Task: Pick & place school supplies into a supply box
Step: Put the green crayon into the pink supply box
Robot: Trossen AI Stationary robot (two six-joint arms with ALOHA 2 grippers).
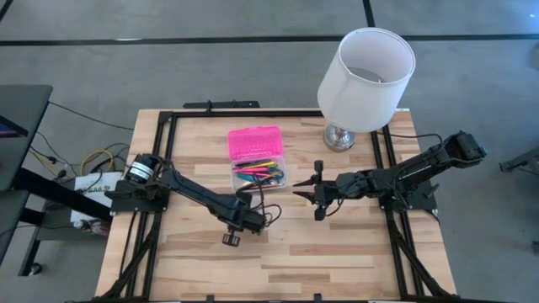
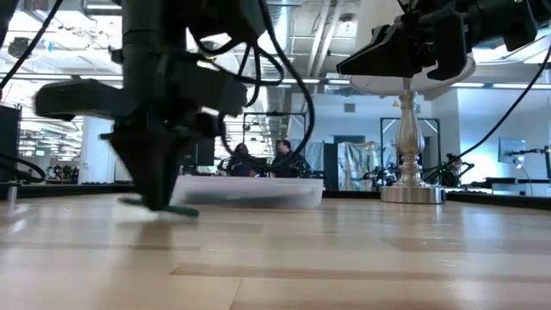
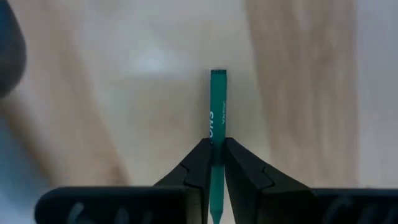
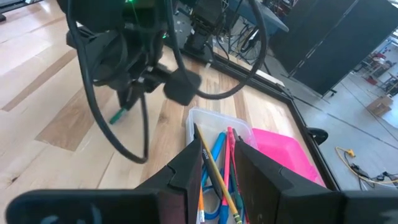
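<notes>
Green and thin, a marker (image 3: 218,118) is pinched low over the table by the left gripper (image 3: 217,146), presumably for carrying to the clear-based, pink-lidded box (image 1: 257,164); the right gripper (image 1: 310,191) is held spread beside it.

The only lettering in sight is a short run of pale print along the barrel of the green pen (image 3: 217,118), seen in the left wrist view just above where the dark fingers (image 3: 198,163) pinch it. The characters run lengthwise along the barrel and are too blurred to make out; the shapes could be a few capital letters, but no word or brand can be read with confidence. Nothing legible shows on the pink lid (image 1: 254,143), the clear box (image 1: 259,176), the lamp (image 1: 365,69), or anywhere in the room behind the table in the low view.
</notes>
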